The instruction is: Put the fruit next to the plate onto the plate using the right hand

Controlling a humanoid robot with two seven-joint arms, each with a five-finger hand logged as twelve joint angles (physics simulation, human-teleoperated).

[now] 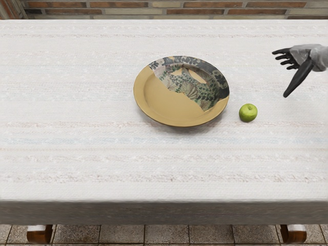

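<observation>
You look down at a slant on a pale table [77, 154]. A round plate [169, 100] sits near its middle, tan with a leafy pattern across its far right part, and nothing lies on it. A small green apple [248, 112] rests on the table just beside the plate's right edge, not touching it. Your right hand [294, 64] comes in from the right edge, raised above the table beyond the apple and apart from it. Its dark fingers are spread and relaxed, with nothing in them. Your left arm is out of sight. By my reading, the task has barely begun: the apple is not yet grasped. You have yet to reach down to it, close around it, lift it and set it on the plate.
</observation>
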